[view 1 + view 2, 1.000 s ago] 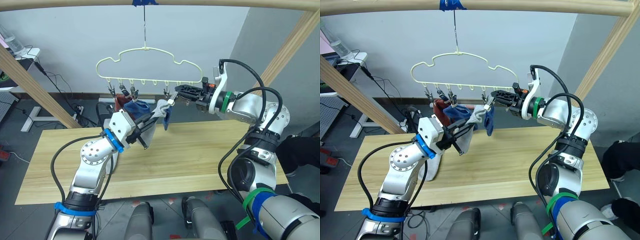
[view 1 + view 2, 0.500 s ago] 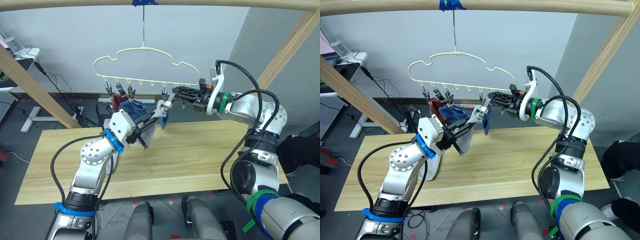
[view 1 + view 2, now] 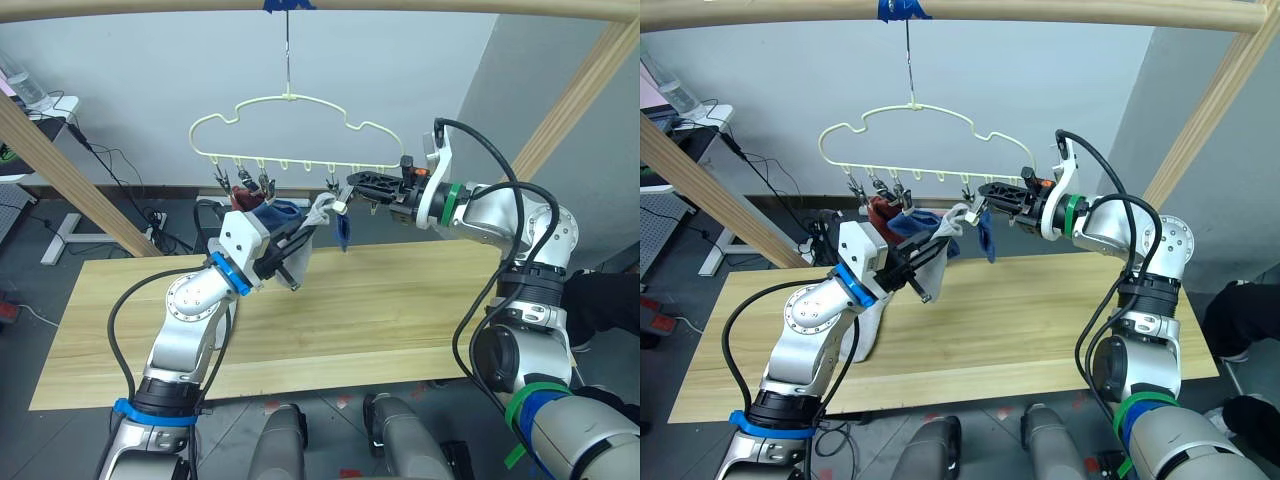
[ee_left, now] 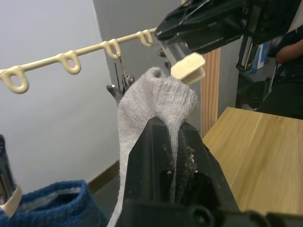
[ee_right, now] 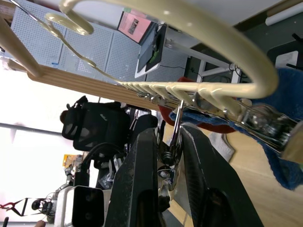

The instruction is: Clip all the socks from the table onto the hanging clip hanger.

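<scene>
The pale yellow-green clip hanger (image 3: 290,100) hangs by its hook from a wooden pole. A rust red sock (image 3: 240,200) and a blue sock (image 3: 278,211) are clipped at its left, and another blue sock (image 3: 343,230) hangs near the middle. My left gripper (image 3: 300,232) is shut on a light grey sock (image 4: 156,97), whose top edge is raised just under a metal clip (image 3: 338,204). My right gripper (image 5: 173,156) is shut on that clip, squeezing it. The wooden table (image 3: 400,300) lies below.
Slanted wooden poles (image 3: 60,165) of the frame stand at both sides, with a crossbar overhead. A pale grey piece of fabric (image 3: 865,335) shows beside my left forearm over the table. Cables and a stand sit on the floor at the far left.
My left gripper has shifted a little at the same height, keeping the grey sock's edge close to the clip. The hanger and the middle blue sock swung slightly left, then back right.
</scene>
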Controlling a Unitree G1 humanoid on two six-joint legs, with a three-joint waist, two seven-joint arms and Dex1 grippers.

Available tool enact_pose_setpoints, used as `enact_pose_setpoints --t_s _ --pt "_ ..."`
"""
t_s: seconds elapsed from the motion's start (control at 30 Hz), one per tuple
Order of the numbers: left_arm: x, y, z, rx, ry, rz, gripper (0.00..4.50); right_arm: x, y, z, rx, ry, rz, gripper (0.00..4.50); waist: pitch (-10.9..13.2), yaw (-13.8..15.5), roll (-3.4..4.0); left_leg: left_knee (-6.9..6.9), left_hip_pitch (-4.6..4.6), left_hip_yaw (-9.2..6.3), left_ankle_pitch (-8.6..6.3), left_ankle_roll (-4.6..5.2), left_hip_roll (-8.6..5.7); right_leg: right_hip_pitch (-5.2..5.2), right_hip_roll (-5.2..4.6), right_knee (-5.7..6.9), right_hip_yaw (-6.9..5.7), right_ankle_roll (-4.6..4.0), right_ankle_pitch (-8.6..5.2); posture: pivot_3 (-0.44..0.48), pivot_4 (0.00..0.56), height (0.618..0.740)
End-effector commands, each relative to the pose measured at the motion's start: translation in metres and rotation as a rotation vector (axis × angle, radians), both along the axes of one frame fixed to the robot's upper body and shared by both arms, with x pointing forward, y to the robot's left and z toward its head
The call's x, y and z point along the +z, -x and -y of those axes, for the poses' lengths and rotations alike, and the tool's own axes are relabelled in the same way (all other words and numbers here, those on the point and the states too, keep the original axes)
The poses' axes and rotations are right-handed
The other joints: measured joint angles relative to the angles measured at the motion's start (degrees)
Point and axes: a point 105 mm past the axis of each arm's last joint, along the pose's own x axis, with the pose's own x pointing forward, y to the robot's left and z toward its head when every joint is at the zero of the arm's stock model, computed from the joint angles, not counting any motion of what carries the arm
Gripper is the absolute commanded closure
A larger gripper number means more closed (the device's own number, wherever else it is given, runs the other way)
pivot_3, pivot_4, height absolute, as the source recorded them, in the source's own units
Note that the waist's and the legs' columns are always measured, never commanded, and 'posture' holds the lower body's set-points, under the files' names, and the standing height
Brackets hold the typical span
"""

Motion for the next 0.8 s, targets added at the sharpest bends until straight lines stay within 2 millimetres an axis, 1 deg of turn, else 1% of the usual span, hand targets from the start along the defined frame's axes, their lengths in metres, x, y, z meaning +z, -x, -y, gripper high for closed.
enact_pose_setpoints --t_s 0.03,0.27,0.5,0.8 --pt "0.0156 0.0069 0.0044 -0.024 0.019 0.059 4.48 0.0120 0.0053 -0.0003 0.012 -0.028 0.045 3.83 0.00 0.00 0.00 0.00 0.00 0.00 0.00 0.00 0.00 0.00 0.00 0.00 0.00 0.00 0.00 -0.001 0.256 0.740" --pt "0.0142 0.0112 0.0078 -0.042 0.013 0.055 4.48 0.0125 0.0057 -0.0004 0.010 -0.033 0.041 3.83 0.00 0.03 0.00 0.00 -0.01 0.00 0.00 0.00 0.00 0.00 0.00 0.00 0.00 0.00 0.00 0.001 0.254 0.740" --pt "0.0060 0.0134 0.0038 -0.037 -0.006 0.035 4.48 0.0169 0.0045 0.0007 0.005 -0.047 0.034 3.83 0.00 0.03 0.00 0.01 0.00 0.00 0.00 0.00 0.00 0.00 0.00 0.01 0.00 0.00 0.00 0.002 0.254 0.740" --pt "0.0091 0.0129 0.0071 -0.043 0.006 0.039 4.48 0.0170 0.0072 -0.0017 0.012 -0.055 0.028 3.83 0.00 0.04 -0.01 0.01 -0.01 0.00 0.00 0.00 0.00 -0.01 0.00 0.01 0.00 0.00 0.00 0.002 0.257 0.740"
